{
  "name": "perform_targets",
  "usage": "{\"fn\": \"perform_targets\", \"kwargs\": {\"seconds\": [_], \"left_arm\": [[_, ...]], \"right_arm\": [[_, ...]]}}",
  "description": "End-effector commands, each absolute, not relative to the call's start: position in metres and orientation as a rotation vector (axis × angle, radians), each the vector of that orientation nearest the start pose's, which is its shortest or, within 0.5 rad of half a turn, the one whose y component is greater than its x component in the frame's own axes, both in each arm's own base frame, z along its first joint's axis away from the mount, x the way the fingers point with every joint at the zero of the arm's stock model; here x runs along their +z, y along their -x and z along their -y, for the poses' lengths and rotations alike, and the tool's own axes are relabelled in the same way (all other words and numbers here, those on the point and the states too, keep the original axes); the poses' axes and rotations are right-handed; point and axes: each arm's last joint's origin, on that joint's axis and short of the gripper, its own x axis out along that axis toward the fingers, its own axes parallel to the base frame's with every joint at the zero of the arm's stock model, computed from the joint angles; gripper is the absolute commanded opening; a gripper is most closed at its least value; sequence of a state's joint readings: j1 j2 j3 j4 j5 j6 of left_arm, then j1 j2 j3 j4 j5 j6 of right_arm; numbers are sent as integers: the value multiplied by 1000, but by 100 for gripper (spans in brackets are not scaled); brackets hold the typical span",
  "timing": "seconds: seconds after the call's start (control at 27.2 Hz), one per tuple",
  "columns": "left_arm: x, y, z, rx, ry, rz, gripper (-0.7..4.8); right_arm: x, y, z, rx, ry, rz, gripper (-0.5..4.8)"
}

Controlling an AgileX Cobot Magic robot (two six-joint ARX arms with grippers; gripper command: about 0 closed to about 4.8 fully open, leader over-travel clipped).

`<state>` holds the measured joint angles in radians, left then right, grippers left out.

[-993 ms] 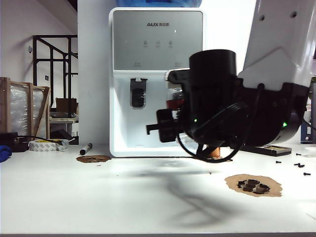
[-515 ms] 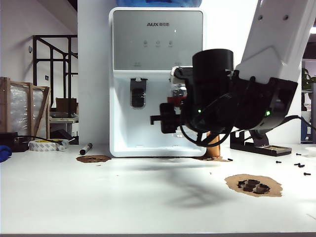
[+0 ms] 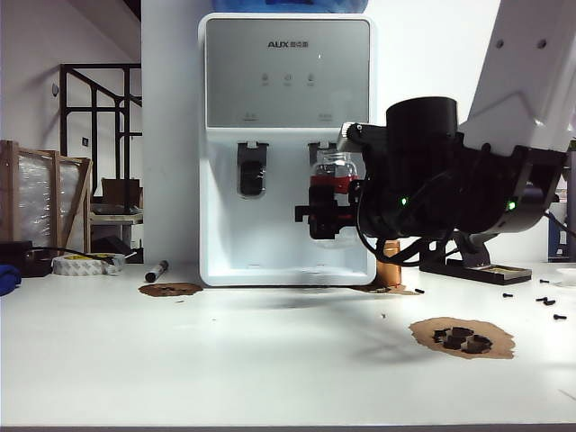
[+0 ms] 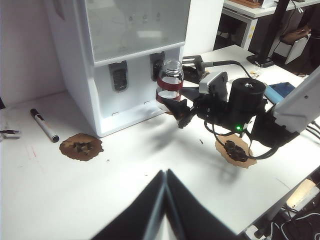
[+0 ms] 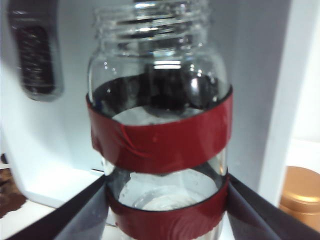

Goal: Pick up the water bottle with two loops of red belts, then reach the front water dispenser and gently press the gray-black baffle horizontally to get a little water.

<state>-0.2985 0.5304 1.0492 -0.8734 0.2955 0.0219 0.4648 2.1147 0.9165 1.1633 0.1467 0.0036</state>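
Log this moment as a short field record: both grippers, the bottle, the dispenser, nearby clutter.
right gripper: shut on the clear glass water bottle with two red bands, held upright in the air
bottle position: in front of the white AUX water dispenser recess, before the right-hand gray-black baffle
contact with baffle: cannot tell
left gripper: shut, holding nothing, above the table, away from the dispenser
clutter: copper-coloured cylinder beside the dispenser; black marker

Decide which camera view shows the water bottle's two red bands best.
The right wrist view: the water bottle fills the picture, held in the right pincer, both bands sharp. The exterior view and the left wrist view show it small, before the water dispenser.
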Motion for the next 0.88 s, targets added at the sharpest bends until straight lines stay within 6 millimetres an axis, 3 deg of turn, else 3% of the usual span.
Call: {"fn": "perform_targets", "kwargs": {"seconds": [0.04, 0.55, 0.88], "left_arm": [[379, -59, 27, -593, -17, -347, -1], [379, -59, 27, -594, -17, -346, -1], [379, -59, 27, -597, -17, -346, -1]], "right_arm": [[128, -361, -178, 365, 1, -14, -2], [141, -383, -186, 304, 34, -21, -2], [136, -389, -179, 208, 37, -49, -2]]}}
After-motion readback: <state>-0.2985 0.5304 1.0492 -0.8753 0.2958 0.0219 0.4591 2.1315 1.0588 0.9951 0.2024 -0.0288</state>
